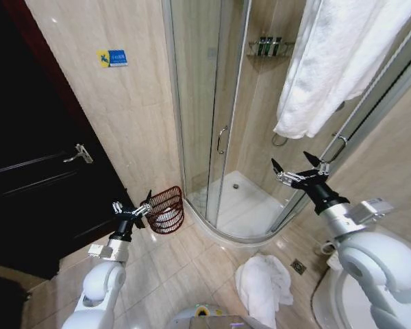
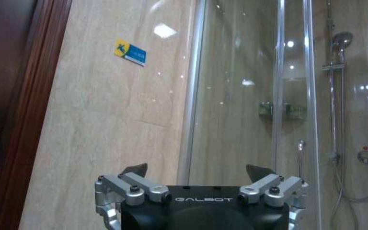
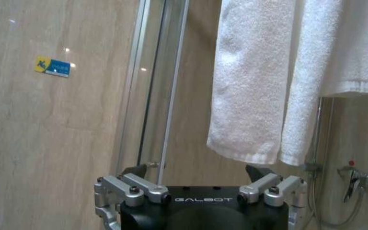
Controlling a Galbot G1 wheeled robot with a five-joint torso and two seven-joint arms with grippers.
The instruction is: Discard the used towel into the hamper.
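The hamper [image 1: 166,209], a reddish-brown wire basket, stands on the floor against the tiled wall beside the shower, with something white inside. A white towel [image 1: 329,62] hangs high at the right, over the shower glass; the right wrist view shows this towel [image 3: 254,81] straight ahead. Another white towel [image 1: 264,282] lies crumpled on the floor tiles. Which one is the used towel I cannot tell. My right gripper [image 1: 292,162] [image 3: 197,168] is raised and open just below the hanging towel's lower edge. My left gripper [image 1: 132,203] [image 2: 197,170] is open and empty, just left of the hamper.
A curved glass shower enclosure [image 1: 212,103] with a door handle [image 1: 221,140] fills the middle. A dark door [image 1: 41,171] with a lever handle stands at the left. A floor drain [image 1: 299,266] lies near the crumpled towel. A shelf of bottles [image 1: 269,46] hangs inside the shower.
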